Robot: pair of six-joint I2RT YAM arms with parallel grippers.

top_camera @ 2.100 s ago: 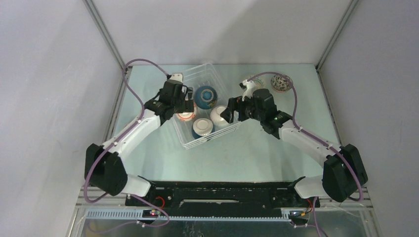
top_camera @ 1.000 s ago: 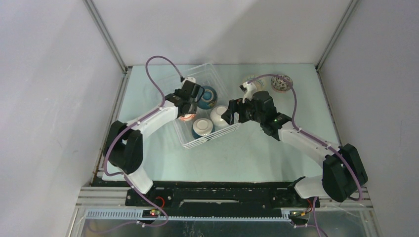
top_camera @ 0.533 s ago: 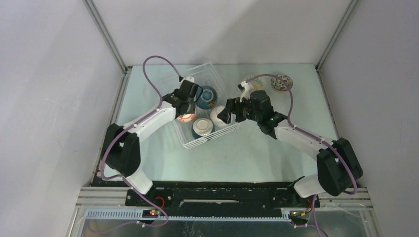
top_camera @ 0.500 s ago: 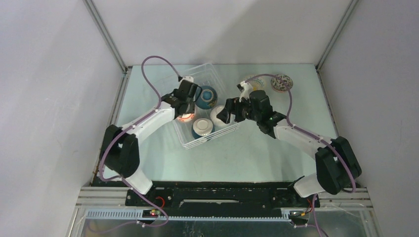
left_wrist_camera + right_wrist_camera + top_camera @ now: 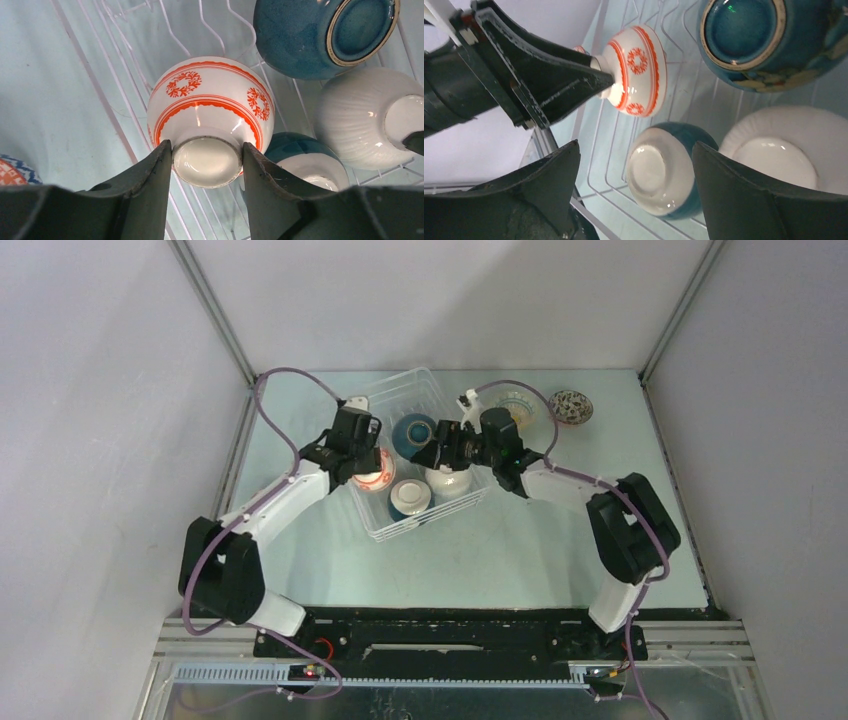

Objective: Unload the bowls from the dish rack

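Top external view: the dish rack [image 5: 398, 398] sits skewed on the table [image 5: 520, 550], left of centre, and both arms reach into it. We count four bowls inside:
- a red-patterned bowl [image 5: 373, 476] at the left
- a dark teal bowl [image 5: 410, 430] at the far side
- a teal bowl with a white foot [image 5: 408, 499] at the near side
- a white ribbed bowl [image 5: 449, 483] at the right

Two more bowls, a pale bowl [image 5: 518, 403] and a speckled bowl [image 5: 573, 406], stand on the table to the right of the rack, near each other but apart.

Left wrist view: the left gripper [image 5: 206, 150] is clamped on the foot ring of the red-patterned bowl, one finger pressed to each side. The bowl's foot faces the camera. We cannot tell whether it rests on the wires. A blue and orange bowl [image 5: 10, 172] shows at the frame edge, beyond the rack's side wire.

Right wrist view: the right gripper [image 5: 636, 147] hangs over the rack with jaws spread wide, holding nothing. Below it lie the teal bowl with a white foot and the white ribbed bowl.
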